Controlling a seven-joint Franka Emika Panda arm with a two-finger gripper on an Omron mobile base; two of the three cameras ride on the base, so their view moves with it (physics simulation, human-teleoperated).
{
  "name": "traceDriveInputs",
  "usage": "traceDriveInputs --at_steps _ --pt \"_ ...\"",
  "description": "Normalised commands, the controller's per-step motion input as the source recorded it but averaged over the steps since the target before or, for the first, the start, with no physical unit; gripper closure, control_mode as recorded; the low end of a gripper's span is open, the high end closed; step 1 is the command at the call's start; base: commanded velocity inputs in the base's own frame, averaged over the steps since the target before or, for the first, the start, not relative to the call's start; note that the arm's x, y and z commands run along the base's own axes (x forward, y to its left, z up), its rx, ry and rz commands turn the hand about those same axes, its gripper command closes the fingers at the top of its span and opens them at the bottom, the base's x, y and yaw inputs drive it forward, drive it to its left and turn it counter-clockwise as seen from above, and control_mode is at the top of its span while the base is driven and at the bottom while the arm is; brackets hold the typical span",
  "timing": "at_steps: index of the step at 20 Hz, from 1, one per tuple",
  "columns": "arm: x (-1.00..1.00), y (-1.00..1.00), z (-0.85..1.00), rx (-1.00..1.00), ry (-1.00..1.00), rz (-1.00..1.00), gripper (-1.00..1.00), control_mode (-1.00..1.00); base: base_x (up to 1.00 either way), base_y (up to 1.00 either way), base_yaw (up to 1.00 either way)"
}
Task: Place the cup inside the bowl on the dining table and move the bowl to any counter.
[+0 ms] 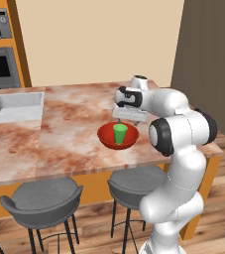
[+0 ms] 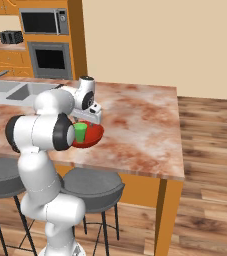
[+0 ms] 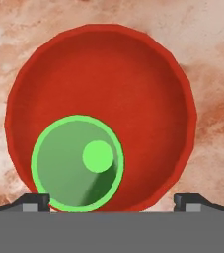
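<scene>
the cup (image 3: 77, 163) stands upright inside the bowl (image 3: 133, 84) on the dining table (image 1: 69, 134).

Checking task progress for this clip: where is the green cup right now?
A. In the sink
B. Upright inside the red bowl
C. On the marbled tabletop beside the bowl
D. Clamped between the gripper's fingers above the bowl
B: the green cup stands upright inside the red bowl, near its rim, while the gripper hangs open above, fingertips wide apart and gripping nothing.

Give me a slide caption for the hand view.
Open gripper looks straight down on the green cup standing inside the red bowl on the marbled dining table.
</scene>
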Motion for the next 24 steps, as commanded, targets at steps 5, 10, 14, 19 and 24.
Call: traceDriveInputs --at_steps 5,10,14,19,24 --pt "-0.08 -0.32 0.00 0.00 0.10 -0.02 -1.00 -1.00 0.00 0.00 0.00" --pt "-0.07 -0.44 0.00 0.00 0.07 -0.01 -1.00 -1.00 0.00 0.00 0.00" --pt "0.00 -0.36 0.00 0.00 0.03 0.00 -1.00 -1.00 0.00 0.00 0.00" --pt "0.09 -0.18 0.00 0.00 0.00 0.00 -1.00 -1.00 0.00 0.00 0.00" --pt "0.29 -0.14 0.00 0.01 0.00 0.00 -1.00 -1.00 0.00 0.00 0.00"
